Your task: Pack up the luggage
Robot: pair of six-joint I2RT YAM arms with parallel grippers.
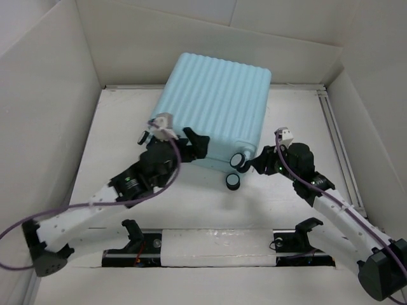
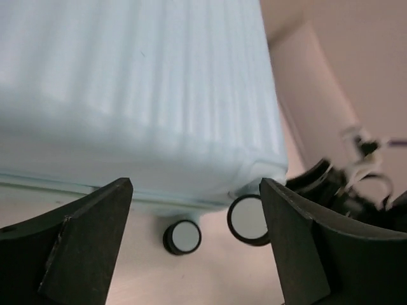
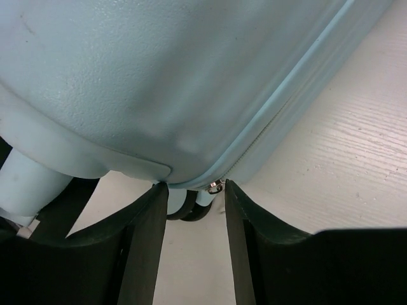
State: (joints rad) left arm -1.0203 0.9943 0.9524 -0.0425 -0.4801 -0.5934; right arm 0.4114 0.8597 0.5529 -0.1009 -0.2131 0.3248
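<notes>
The pale aqua ribbed luggage (image 1: 216,105) lies flat and closed at the table's back middle, its caster wheels (image 1: 233,182) toward me. My left gripper (image 1: 196,143) is open at its near left corner; in the left wrist view the shell (image 2: 140,95) fills the top, and two wheels (image 2: 183,237) show between my open fingers (image 2: 196,184). My right gripper (image 1: 254,162) is at the near right corner by the wheels. In the right wrist view it (image 3: 194,186) is open under the shell (image 3: 159,82), with the metal zipper pull (image 3: 216,187) at the tip of its right finger.
White cardboard walls (image 1: 44,95) enclose the table on the left, back and right. A metal rail (image 1: 337,146) runs along the right side. The right arm (image 2: 343,184) shows at the right of the left wrist view.
</notes>
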